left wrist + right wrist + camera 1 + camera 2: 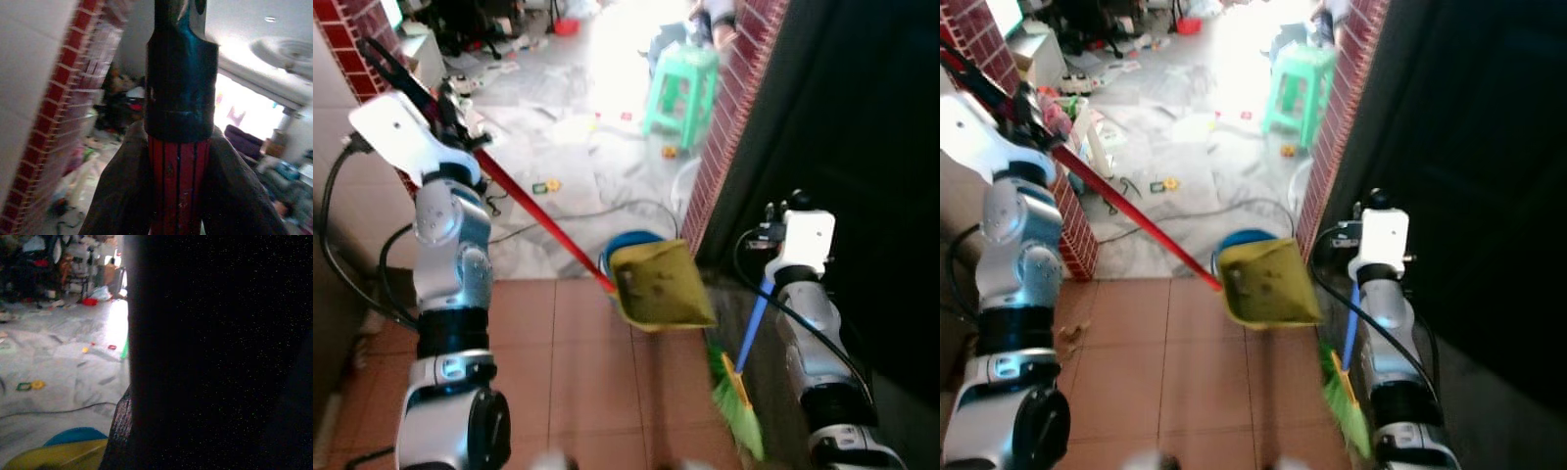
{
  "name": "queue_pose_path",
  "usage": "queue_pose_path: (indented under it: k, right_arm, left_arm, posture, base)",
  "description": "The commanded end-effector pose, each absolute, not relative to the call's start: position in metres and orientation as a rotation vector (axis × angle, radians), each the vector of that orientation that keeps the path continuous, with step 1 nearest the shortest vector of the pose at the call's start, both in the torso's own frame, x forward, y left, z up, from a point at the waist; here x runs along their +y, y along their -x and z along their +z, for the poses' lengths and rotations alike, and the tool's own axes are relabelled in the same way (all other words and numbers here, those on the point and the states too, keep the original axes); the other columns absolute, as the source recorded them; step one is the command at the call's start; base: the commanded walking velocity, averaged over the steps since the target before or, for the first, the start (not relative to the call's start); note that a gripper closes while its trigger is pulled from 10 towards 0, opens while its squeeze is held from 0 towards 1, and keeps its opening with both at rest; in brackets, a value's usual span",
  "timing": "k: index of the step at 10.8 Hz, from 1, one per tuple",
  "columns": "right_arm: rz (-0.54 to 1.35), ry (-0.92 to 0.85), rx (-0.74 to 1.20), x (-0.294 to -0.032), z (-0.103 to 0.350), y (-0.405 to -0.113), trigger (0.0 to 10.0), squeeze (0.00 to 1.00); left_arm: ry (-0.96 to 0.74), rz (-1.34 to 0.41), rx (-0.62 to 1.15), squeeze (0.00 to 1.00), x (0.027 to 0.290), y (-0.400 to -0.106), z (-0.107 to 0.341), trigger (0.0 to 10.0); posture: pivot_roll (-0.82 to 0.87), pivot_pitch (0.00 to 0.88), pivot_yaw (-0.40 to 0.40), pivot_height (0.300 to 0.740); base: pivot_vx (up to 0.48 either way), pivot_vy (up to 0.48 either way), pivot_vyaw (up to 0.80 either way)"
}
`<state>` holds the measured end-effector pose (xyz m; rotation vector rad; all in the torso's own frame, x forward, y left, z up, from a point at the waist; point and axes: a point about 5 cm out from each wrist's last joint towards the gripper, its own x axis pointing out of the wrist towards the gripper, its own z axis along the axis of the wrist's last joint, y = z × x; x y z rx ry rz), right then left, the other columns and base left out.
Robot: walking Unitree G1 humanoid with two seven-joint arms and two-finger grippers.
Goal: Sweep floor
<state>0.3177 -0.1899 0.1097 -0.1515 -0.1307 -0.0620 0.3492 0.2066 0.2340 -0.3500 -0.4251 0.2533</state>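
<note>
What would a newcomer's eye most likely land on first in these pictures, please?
Probably the yellow dustpan at centre, raised above the terracotta tiles on a long red handle that slants up to the left pincer. Next, the green broom beside the right arm, then the mint-green stool on the littered grey floor beyond.

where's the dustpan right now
The yellow dustpan hangs mid-frame in the eye views on a red handle, just above a blue basin, beside the brick wall's corner.

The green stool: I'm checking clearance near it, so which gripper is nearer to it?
Right, though neither is close. The right gripper is raised by the brick wall, nearer than the green stool. The left gripper is far across, holding the red dustpan handle.
</note>
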Motion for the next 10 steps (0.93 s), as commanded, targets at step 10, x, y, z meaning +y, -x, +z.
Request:
queue_pose_path:
  k: [10]
  right_arm:
    - [-0.049, 0.152, -0.163, -0.186, 0.117, -0.319, 10.0, 0.0]
  left_arm:
    - [0.306, 0.249, -0.528, 0.0, 0.202, -0.35, 0.255, 10.0]
  posture:
    - [-0.1, 0.0, 0.007, 0.74]
  base:
    - [0.464, 0.0, 0.0]
